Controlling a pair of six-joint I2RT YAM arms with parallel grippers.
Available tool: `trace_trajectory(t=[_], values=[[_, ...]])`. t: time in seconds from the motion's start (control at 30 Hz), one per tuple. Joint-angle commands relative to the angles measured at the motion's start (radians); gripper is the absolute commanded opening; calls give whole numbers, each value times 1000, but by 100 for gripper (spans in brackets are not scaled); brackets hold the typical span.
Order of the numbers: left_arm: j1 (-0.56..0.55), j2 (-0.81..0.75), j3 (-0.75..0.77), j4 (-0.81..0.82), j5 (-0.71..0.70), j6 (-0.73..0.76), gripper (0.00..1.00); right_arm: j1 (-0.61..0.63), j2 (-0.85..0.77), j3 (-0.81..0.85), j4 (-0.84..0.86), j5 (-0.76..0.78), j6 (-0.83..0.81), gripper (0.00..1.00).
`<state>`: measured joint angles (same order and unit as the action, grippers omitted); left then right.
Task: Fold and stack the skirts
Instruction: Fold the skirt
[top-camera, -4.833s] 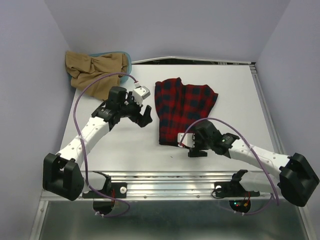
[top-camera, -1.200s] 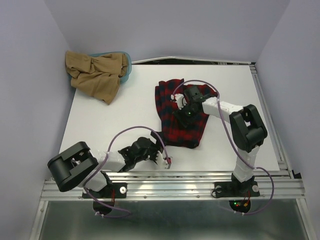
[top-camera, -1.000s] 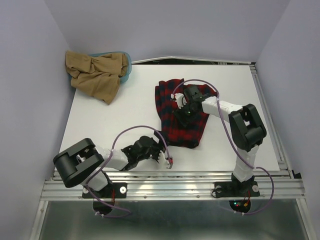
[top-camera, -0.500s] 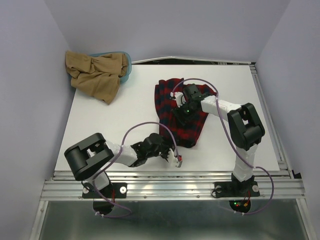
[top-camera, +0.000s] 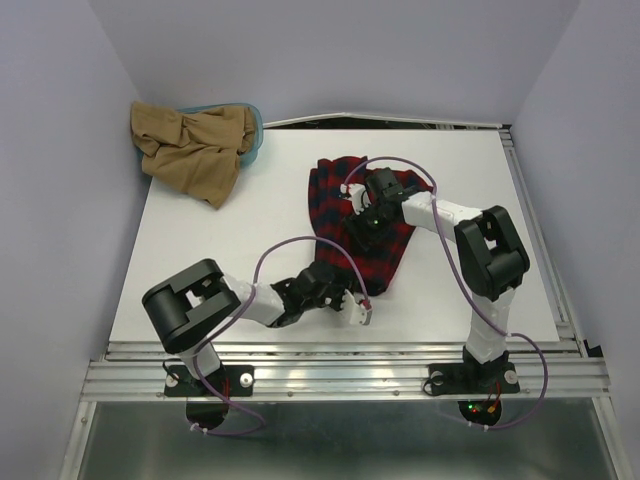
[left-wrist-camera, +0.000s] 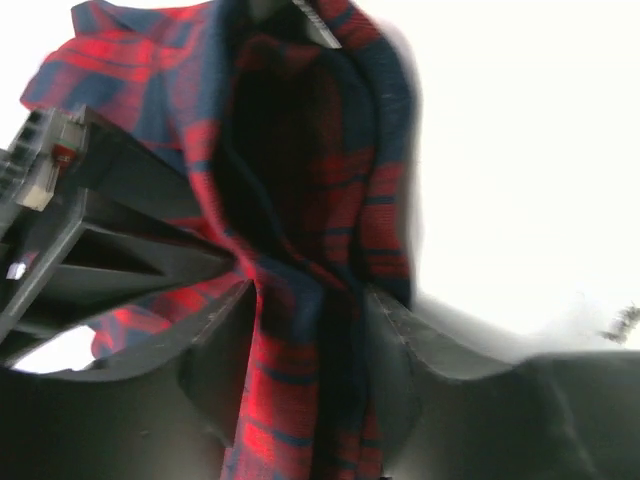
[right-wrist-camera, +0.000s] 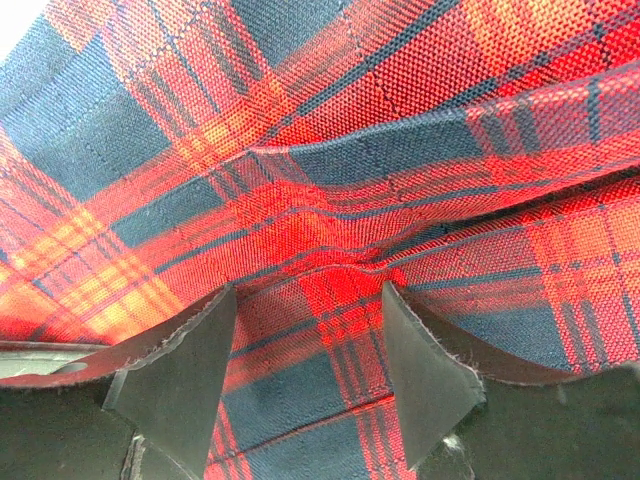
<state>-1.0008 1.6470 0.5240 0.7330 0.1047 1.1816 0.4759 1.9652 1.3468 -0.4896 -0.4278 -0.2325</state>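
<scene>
While the right claw (top-camera: 361, 228), fingers spread and holding nothing, pins the middle of the red plaid skirt (top-camera: 330, 195) to the bench (top-camera: 220, 240), the left claw (top-camera: 356, 304) is closing on its near hem: a fold looks underway. Next, carry the hem rearward; the tan skirt (top-camera: 185, 150) waits back-left.

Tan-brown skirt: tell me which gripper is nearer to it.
Right. The right gripper sits mid-table on the red plaid skirt, right of the tan-brown skirt; the left gripper is closing on the plaid skirt's near edge, farther off.

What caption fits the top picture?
Left gripper closing on the red skirt, right gripper rests on it, tan skirt lies far left.
</scene>
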Motion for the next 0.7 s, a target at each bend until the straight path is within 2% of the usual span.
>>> trace_trajectory(t=[0.0, 0.03, 0.1, 0.13, 0.2, 0.23, 0.3, 0.33, 0.47, 0.5, 0.53, 0.67], values=[[1, -79, 70, -116, 50, -65, 49, 6, 54, -49, -53, -34, 2, 66], [2, -87, 83, -145, 67, -91, 42, 6, 51, -49, -52, -35, 2, 66], [4, -107, 131, -254, 82, -115, 35, 6, 46, -44, -53, -40, 2, 66], [4, -111, 152, -295, 90, -141, 27, 6, 46, -43, -56, -42, 4, 66], [11, -115, 215, -427, 124, -164, 20, 6, 43, -38, -55, -46, 4, 66], [13, -113, 235, -460, 134, -196, 24, 6, 43, -35, -56, -46, 2, 66], [14, -107, 274, -532, 142, -223, 40, 6, 43, -34, -55, -43, 4, 65], [19, -116, 272, -541, 144, -232, 52, 6, 44, -35, -56, -42, 2, 66], [19, -151, 235, -560, 92, -205, 71, 6, 49, -41, -58, -37, -5, 66], [19, -154, 225, -578, 76, -180, 72, 6, 50, -41, -58, -37, -8, 65], [21, -156, 223, -595, 55, -165, 92, 6, 54, -41, -61, -34, -10, 65], [24, -199, 185, -678, 49, -71, 95, 6, 70, -40, -69, -34, -18, 65]])
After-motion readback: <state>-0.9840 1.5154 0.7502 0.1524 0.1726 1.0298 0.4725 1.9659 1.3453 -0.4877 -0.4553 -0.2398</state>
